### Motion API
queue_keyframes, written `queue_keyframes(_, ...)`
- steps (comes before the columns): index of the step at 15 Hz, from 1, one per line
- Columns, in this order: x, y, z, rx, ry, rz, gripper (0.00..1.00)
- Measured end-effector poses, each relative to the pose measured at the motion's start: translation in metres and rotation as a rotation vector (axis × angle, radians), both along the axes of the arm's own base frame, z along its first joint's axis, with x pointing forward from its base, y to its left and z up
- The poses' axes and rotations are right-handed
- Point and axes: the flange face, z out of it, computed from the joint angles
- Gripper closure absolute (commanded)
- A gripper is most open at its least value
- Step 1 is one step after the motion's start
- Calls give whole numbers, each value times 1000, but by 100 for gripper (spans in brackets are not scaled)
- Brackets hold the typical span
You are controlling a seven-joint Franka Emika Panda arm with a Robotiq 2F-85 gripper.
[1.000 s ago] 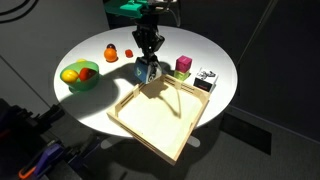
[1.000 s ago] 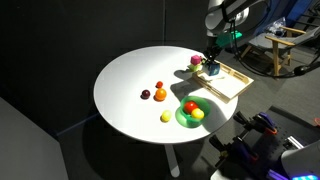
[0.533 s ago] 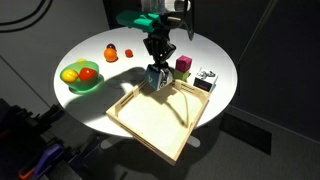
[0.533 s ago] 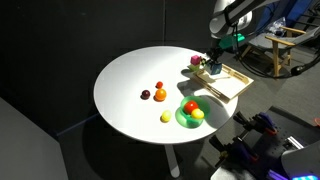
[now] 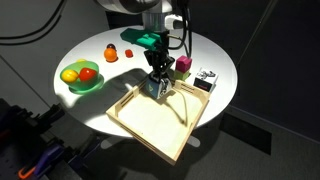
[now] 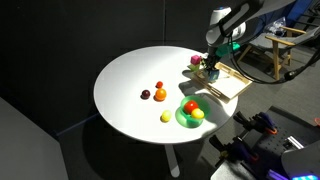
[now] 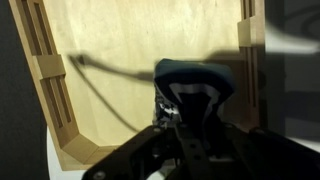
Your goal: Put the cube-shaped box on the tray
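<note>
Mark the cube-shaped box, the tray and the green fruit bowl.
cube-shaped box (image 5: 157,89): exterior view, its lower visible face.
tray (image 5: 160,125): exterior view, bare wooden floor.
green fruit bowl (image 5: 82,89): exterior view, near rim.

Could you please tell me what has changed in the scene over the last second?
The tool, shut on the cube-shaped box, carried it from just outside the tray to above the tray's inside. Nothing was let go. The tray, the fruit bowl and the pink-and-green block stayed put.

A green bowl (image 5: 80,80) holds fruit (image 5: 87,72); apart — pink-and-green block (image 5: 183,66) beside black-and-white box (image 5: 205,80).
</note>
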Motion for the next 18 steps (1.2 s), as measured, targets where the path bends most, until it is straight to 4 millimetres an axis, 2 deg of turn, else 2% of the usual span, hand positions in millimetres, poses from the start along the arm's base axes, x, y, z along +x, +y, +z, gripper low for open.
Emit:
queue_keyframes(6,1,6,-6,9,13,22,1)
queue_keyframes(10,1,16,-2,25,41,32,0)
queue_keyframes(18,2,53,31,59,111,72,0)
